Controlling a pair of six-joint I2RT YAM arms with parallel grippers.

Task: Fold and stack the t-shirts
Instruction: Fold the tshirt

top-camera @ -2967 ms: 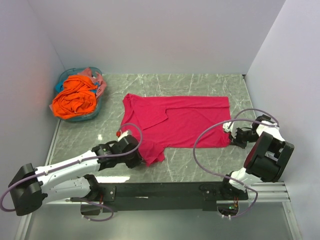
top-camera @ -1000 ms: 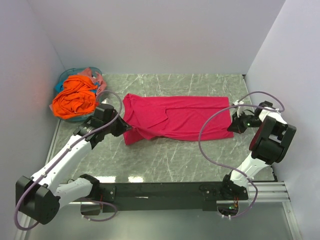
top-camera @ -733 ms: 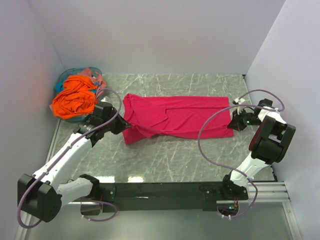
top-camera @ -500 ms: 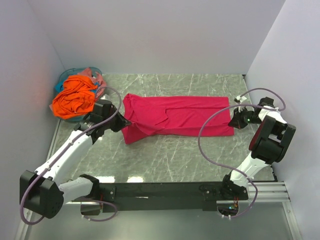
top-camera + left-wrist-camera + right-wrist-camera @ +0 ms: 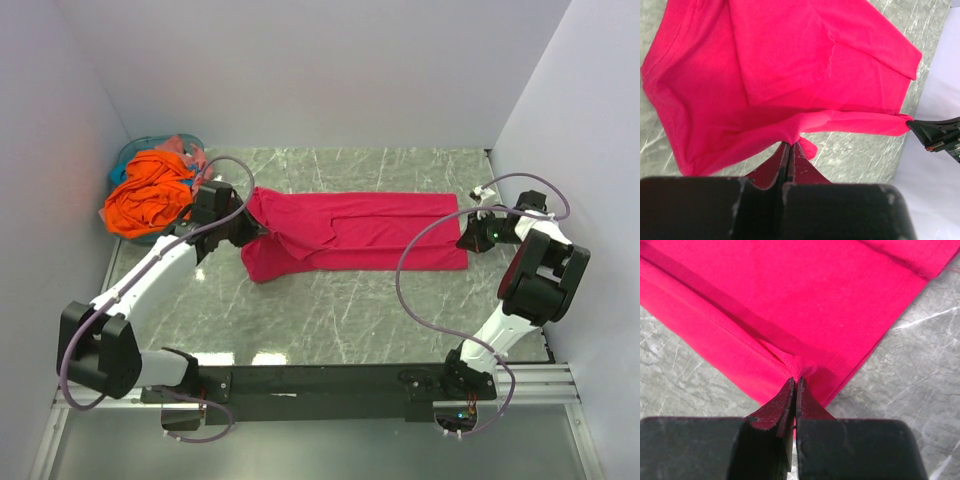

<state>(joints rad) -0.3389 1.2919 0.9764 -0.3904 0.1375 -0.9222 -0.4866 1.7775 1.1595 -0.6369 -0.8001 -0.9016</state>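
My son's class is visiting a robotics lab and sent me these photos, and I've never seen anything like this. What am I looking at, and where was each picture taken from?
These are two robot arms, left and right, bolted at the near edge of a marble-look table. The wide picture comes from a fixed camera above and behind them. The two close-ups come from a small camera on each wrist, looking past that arm's own hand. A pink-red shirt lies partly folded across the table. The left hand is pinched shut on the shirt's left end. The right hand is pinched shut on its right end, near a corner. At the far left, a round teal basket holds a crumpled orange shirt.
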